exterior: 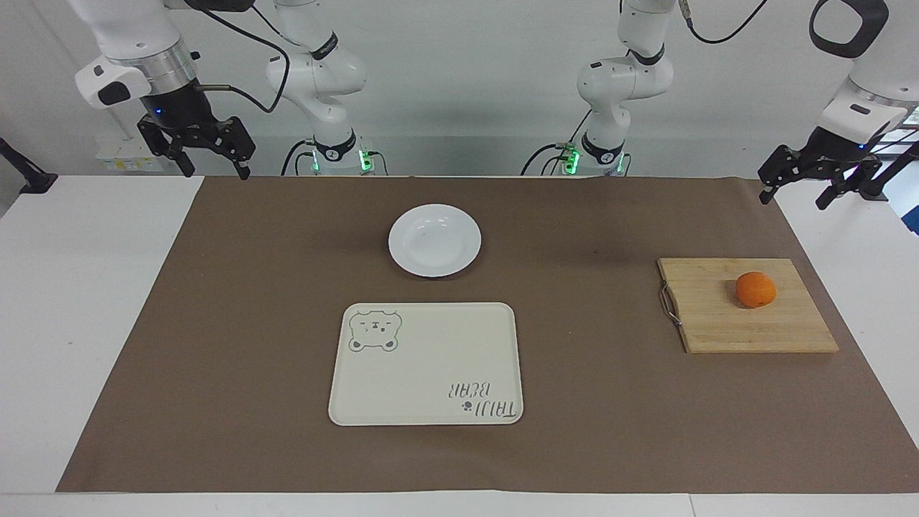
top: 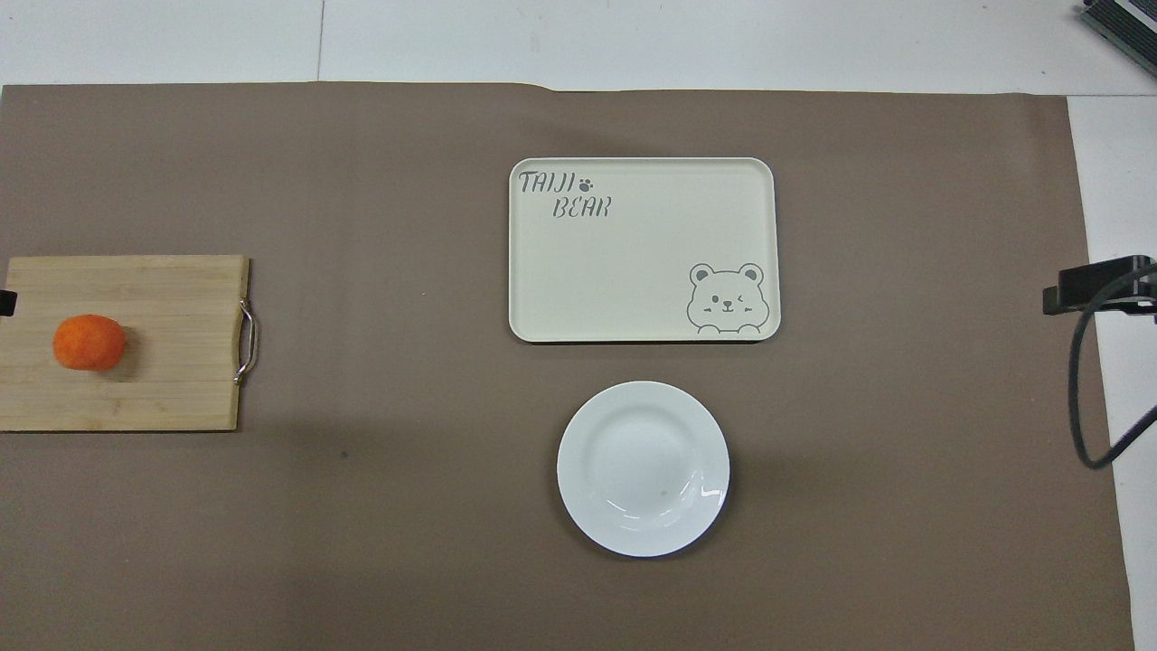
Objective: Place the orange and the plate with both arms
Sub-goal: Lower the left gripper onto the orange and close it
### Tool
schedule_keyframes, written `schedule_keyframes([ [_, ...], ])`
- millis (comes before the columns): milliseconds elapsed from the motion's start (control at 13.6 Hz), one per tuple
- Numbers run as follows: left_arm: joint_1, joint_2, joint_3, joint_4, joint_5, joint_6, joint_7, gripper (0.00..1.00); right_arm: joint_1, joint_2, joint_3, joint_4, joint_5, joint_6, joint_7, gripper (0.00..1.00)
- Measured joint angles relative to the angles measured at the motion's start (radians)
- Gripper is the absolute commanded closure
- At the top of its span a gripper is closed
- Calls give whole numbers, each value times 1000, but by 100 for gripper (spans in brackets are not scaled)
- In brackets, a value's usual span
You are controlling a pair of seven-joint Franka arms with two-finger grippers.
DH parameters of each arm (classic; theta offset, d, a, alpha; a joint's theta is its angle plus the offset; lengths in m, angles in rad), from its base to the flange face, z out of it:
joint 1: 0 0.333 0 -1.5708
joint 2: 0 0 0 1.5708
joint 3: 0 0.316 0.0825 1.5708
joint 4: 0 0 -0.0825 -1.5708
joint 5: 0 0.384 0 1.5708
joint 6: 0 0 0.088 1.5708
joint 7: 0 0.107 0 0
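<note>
The orange [exterior: 755,289] [top: 89,342] lies on a wooden cutting board [exterior: 718,316] [top: 172,344] toward the left arm's end of the table. The white plate [exterior: 434,240] [top: 643,467] sits empty on the brown mat, nearer to the robots than the cream bear tray [exterior: 426,363] [top: 644,249]. My left gripper [exterior: 793,199] hangs open and empty in the air over the mat's side at the left arm's end, apart from the orange. My right gripper [exterior: 215,171] hangs open and empty over the mat's edge at the right arm's end, well away from the plate.
The brown mat [exterior: 215,323] covers most of the white table. The cutting board has a metal handle [exterior: 669,305] on the side toward the tray. A black cable [top: 1085,407] hangs by the right gripper.
</note>
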State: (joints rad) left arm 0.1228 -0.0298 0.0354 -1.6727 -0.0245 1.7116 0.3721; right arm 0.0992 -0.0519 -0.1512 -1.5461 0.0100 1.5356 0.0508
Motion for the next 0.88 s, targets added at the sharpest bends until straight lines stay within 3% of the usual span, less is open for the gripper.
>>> schedule_keyframes([
  [588,54,28,0,-216,0,225,175,0,1,0,2,0,0,0,0,0],
  [882,106,90,1,-270,0,319,296,0,1,0,1,0,0,0,0,0],
])
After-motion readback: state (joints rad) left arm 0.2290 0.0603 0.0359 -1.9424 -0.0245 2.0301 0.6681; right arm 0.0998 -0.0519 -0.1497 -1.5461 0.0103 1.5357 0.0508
